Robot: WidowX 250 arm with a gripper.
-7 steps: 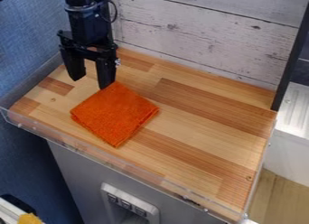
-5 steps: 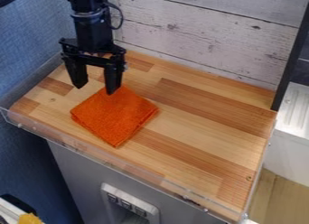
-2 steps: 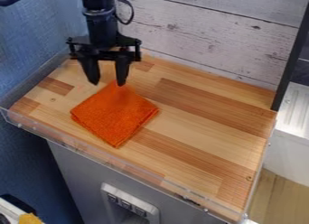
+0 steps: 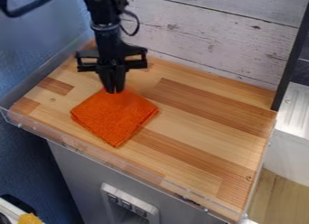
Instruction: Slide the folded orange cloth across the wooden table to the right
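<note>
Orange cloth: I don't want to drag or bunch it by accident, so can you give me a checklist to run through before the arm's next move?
1. Gripper at the cloth's far corner: ok.
2. Gripper fingers brought together: ok.
3. Cloth fabric caught between the fingertips: cannot tell; the fingers hide that spot.
4. Orange cloth folded and lying flat on the wooden counter, not bunched: ok.
5. Cloth apart from the transparent edge guard, with bare wood between them: ok.
6. Cable loop beside the arm held up off the cloth: ok.
</note>
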